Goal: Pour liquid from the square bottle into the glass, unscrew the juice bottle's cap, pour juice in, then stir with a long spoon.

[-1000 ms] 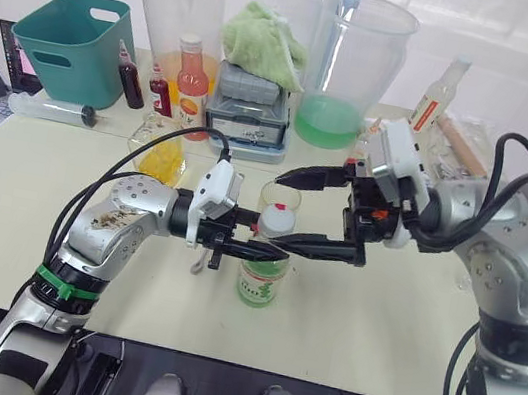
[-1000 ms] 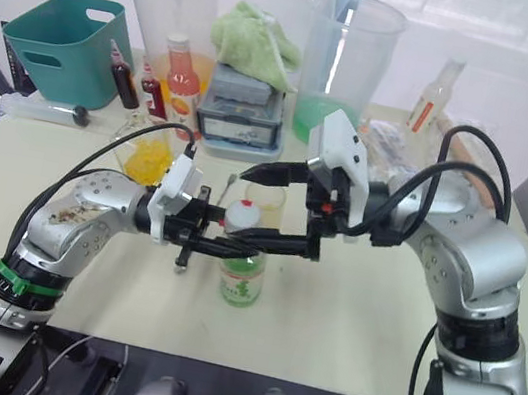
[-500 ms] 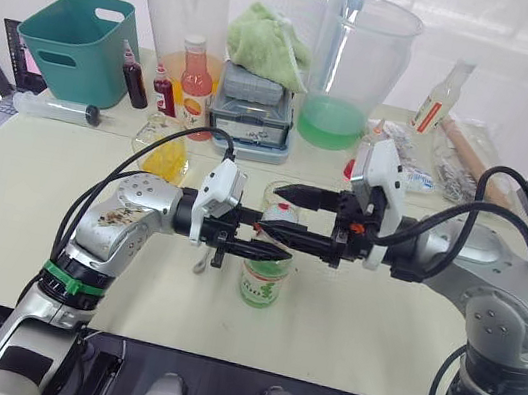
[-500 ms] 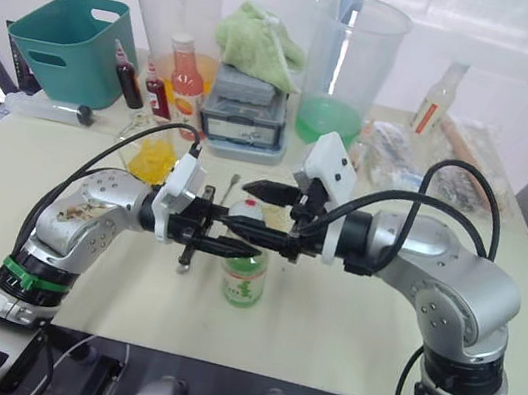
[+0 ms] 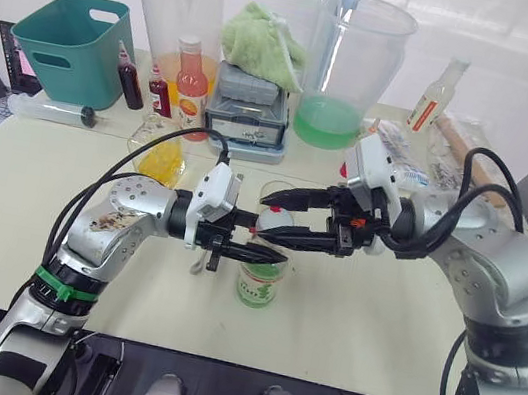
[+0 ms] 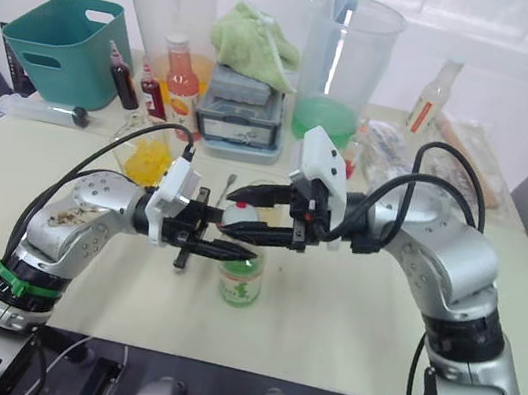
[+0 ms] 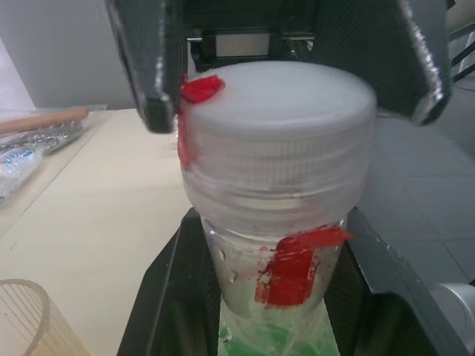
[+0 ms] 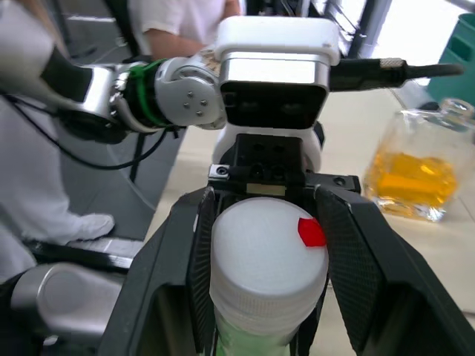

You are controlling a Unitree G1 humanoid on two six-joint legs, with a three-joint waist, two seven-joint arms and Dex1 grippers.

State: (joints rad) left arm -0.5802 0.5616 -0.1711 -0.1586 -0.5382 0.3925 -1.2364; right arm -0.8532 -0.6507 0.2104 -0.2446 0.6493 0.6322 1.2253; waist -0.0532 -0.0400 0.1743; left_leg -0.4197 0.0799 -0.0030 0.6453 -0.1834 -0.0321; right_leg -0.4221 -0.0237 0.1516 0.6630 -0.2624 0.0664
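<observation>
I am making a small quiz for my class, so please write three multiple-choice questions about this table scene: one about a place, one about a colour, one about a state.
1. Where is the square bottle?
A. On the table beside the robot's left arm
B. Inside the teal basket
C. Held in the right gripper

2. What colour is the cap of the juice bottle?
A. Blue
B. White with a red mark
C. Black

3. What is the state of the juice bottle's cap?
A. Lying on the table
B. Dropped into the glass
C. On the bottle, with the right gripper's fingers on either side of it

Answers:
1 A, it stands on the table by the left arm.
2 B, the right wrist view shows a white top with a red spot.
3 C, both wrist views show it seated on the neck while the left gripper holds the bottle below.
</observation>
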